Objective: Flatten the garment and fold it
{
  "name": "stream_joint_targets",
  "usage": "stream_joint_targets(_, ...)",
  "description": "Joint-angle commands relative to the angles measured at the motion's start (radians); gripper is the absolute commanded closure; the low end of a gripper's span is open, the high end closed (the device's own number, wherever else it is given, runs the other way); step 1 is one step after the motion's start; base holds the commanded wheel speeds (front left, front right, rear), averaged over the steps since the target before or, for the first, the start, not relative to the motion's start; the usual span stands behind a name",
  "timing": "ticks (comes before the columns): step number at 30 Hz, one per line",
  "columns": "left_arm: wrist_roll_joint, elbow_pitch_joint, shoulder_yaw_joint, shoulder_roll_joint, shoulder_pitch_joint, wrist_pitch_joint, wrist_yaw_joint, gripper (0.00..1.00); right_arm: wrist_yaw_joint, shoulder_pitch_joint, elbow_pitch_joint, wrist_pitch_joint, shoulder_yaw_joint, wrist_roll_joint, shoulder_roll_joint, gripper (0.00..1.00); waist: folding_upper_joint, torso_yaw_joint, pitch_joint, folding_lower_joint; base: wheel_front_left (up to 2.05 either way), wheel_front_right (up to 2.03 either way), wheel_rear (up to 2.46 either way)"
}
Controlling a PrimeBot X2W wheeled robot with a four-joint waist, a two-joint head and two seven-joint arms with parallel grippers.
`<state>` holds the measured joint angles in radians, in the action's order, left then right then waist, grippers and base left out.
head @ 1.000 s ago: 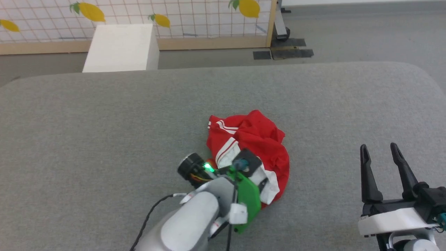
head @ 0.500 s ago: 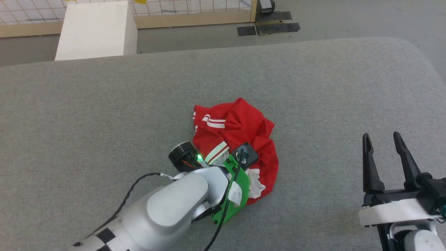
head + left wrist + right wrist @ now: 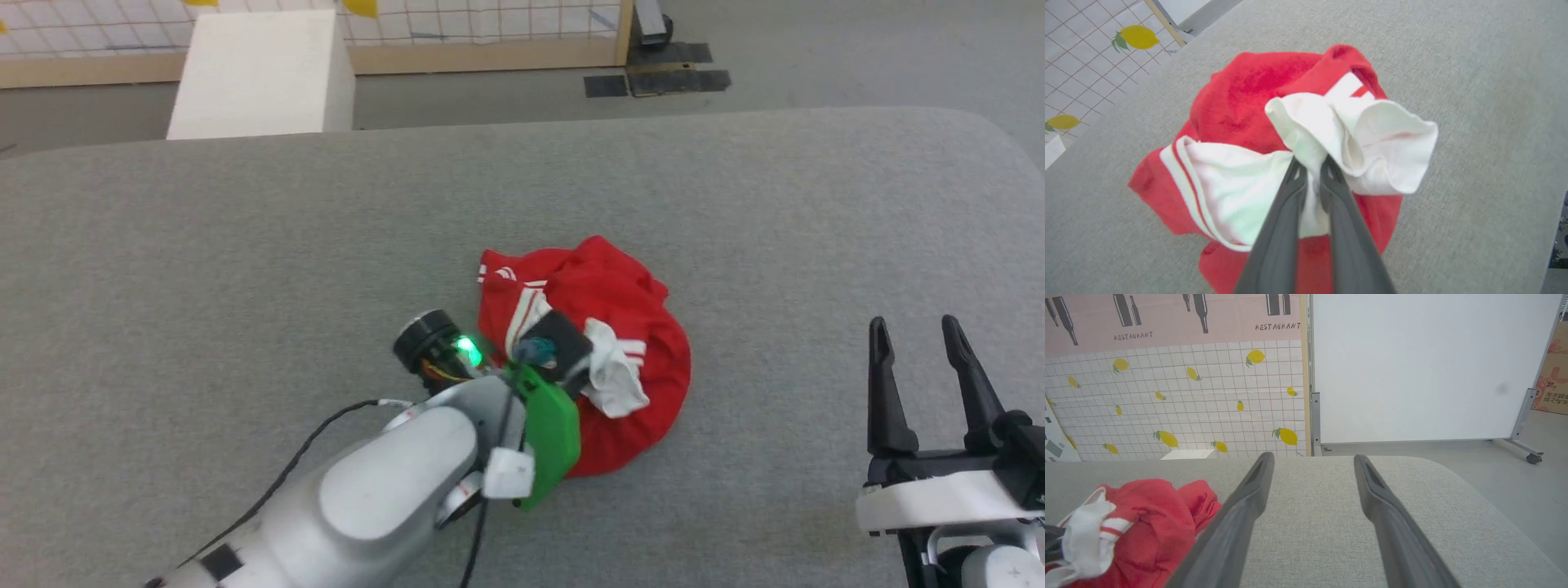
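Note:
The garment (image 3: 616, 286) lies crumpled in a red heap with white sleeve fabric on top, at the middle of the grey padded table (image 3: 245, 229). In the left wrist view my left gripper (image 3: 1312, 163) is shut on a bunched white sleeve of the garment (image 3: 1249, 94), and the fabric puffs out around the fingertips. In the head view the left wrist covers the heap's near-left side. My right gripper (image 3: 913, 327) stands open over bare table at the lower right, well clear of the cloth. The right wrist view shows the right gripper (image 3: 1313, 457) with the garment (image 3: 1155, 522) to its left.
A white box (image 3: 261, 73) stands on the floor beyond the table's far edge. Behind it are a lemon-patterned grid panel (image 3: 1188, 396) and a white screen on wheels (image 3: 1412, 367). The table's right corner (image 3: 980, 131) is rounded. A black cable (image 3: 318, 433) trails from the left arm.
The left gripper has shut on the white sleeve and raised it slightly, bunching it beside the wrist. The head camera has shifted. The right gripper stays open.

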<state>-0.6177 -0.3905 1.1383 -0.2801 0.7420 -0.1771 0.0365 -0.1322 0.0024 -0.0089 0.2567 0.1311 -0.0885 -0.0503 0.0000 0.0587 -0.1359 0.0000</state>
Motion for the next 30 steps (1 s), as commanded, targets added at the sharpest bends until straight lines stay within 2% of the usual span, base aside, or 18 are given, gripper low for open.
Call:
stream_joint_targets(1,-0.005,0.014,-0.017,-0.031,-0.026,0.023,-0.026,1.00,0.002,0.010,-0.005,0.005,-0.001,0.003,0.000,0.00,0.0000,-0.032,0.020,0.0000,0.00,0.00,0.00)
stream_joint_targets(8,-0.069,0.088,-0.177,-0.186,-0.174,0.173,-0.209,1.00,0.002,0.013,-0.012,0.005,-0.006,0.009,0.000,0.00,0.0000,-0.079,0.021,0.0000,0.00,0.00,0.00)
stream_joint_targets(11,-0.108,0.067,-0.234,-0.246,-0.248,0.213,-0.267,1.00,0.002,0.012,-0.013,0.005,-0.009,0.012,0.000,0.00,0.0000,-0.087,0.015,0.0000,0.00,0.00,0.00)
stream_joint_targets(12,-0.150,0.022,-0.279,-0.288,-0.315,0.243,-0.302,1.00,0.002,0.011,-0.014,0.005,-0.012,0.015,0.000,0.00,0.0000,-0.086,0.006,0.0000,0.00,0.00,0.00)
stream_joint_targets(15,-0.193,-0.031,-0.317,-0.313,-0.371,0.265,-0.326,1.00,0.002,0.007,-0.012,0.005,-0.012,0.019,0.000,0.00,0.0000,-0.083,-0.003,0.0000,0.00,0.00,0.00)
stream_joint_targets(18,-0.233,-0.081,-0.337,-0.318,-0.413,0.270,-0.323,1.00,0.002,0.005,-0.009,0.005,-0.012,0.022,0.000,0.00,0.0000,-0.081,-0.007,0.0000,0.00,0.00,0.00)
stream_joint_targets(19,-0.244,-0.099,-0.339,-0.314,-0.425,0.272,-0.315,0.92,0.002,0.005,-0.007,0.005,-0.012,0.023,0.000,0.00,0.0000,-0.081,-0.006,0.0000,0.00,0.00,0.00)
stream_joint_targets(20,-0.250,-0.113,-0.338,-0.308,-0.432,0.275,-0.307,0.57,0.002,0.006,-0.006,0.005,-0.011,0.024,0.000,0.00,0.0000,-0.082,-0.003,0.0000,0.00,0.00,0.00)
stream_joint_targets(21,-0.250,-0.126,-0.337,-0.301,-0.435,0.290,-0.302,0.00,0.002,0.008,-0.004,0.005,-0.010,0.025,0.000,0.00,0.0000,-0.086,0.002,0.0000,0.00,0.00,0.00)
stream_joint_targets(25,-0.225,-0.135,-0.352,-0.281,-0.431,0.388,-0.306,0.00,0.002,0.015,0.001,0.005,-0.013,0.034,0.000,0.00,0.0000,-0.105,0.036,0.0000,0.00,0.00,0.00)
stream_joint_targets(30,-0.141,-0.026,-0.409,-0.289,-0.434,0.436,-0.366,0.00,0.002,0.008,-0.003,0.005,-0.015,0.055,0.000,0.00,0.0000,-0.142,0.082,0.0000,0.00,0.00,0.00)
